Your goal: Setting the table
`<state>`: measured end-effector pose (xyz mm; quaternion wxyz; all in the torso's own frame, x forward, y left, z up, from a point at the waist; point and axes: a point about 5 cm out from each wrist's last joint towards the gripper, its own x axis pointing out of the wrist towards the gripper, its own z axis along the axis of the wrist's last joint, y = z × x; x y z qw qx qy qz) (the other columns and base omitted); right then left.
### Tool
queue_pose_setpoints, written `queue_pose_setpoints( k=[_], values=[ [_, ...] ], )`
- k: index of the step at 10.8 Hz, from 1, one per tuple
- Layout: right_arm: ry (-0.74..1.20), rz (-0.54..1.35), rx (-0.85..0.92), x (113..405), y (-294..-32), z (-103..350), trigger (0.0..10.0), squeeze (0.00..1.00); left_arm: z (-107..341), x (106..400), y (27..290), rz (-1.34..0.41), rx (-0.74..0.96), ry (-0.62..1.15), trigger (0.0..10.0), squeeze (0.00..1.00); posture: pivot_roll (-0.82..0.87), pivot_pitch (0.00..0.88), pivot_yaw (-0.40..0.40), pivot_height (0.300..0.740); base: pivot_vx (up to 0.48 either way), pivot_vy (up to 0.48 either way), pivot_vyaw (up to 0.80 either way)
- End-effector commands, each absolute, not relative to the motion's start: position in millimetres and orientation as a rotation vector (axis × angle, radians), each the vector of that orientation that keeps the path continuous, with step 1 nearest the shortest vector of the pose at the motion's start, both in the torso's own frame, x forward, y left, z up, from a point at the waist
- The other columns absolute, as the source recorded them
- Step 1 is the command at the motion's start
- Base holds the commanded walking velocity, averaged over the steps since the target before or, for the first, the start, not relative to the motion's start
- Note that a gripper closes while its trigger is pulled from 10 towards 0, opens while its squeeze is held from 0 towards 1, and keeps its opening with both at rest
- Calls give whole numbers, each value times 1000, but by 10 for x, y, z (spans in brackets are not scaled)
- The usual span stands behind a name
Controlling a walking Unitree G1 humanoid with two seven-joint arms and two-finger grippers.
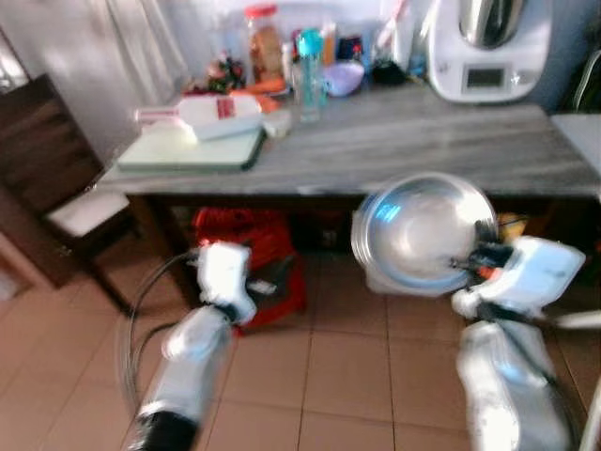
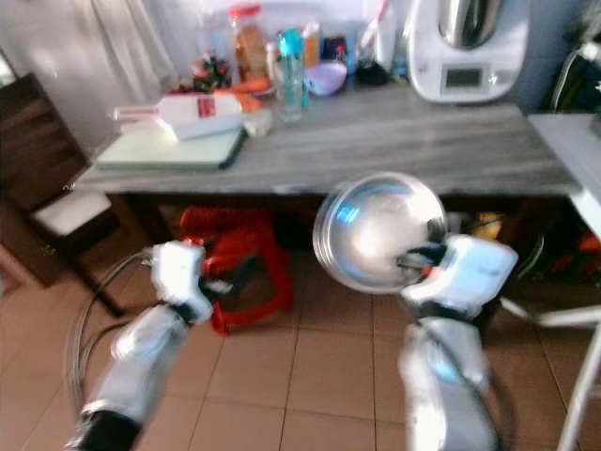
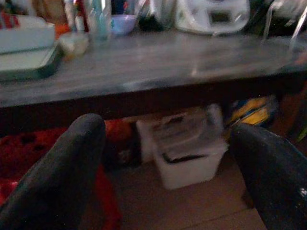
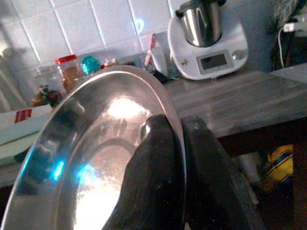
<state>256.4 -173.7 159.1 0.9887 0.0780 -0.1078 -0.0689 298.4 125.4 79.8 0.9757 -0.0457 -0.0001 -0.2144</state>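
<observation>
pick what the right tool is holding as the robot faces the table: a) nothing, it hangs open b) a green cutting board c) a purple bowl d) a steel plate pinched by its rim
d: the right tool has its two black fingers closed on the rim of the shiny steel plate, held tilted in front of the table; the purple bowl and green cutting board both sit on the tabletop.

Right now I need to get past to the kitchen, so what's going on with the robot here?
The robot stands facing the grey-topped table, carrying a steel plate pinched at its rim by the right gripper. The plate is held tilted up in the air, in front of the table edge, not yet set down. The left gripper is open and holds nothing, low before the table. The table's back already holds jars, a bottle and a white kitchen machine.
</observation>
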Motion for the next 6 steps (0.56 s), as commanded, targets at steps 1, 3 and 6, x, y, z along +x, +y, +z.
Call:
queue_pose_setpoints(
  k=[1,3,6],
  values=[
    [-239,-156,140,2550,-1805,1645,10000,0,865,3010,1167,-464,-94,-23,10000,0,-16,0,97,740,424,0,-469],
    [-238,-158,130,2549,-1808,1645,10000,0,860,3006,1148,-470,-97,-20,10000,0,-17,0,95,740,424,0,0],
    [-235,-158,114,2555,-1804,1638,10000,0,839,2965,1121,-482,-103,-14,10000,0,-14,0,92,740,423,0,0]
  ],
)
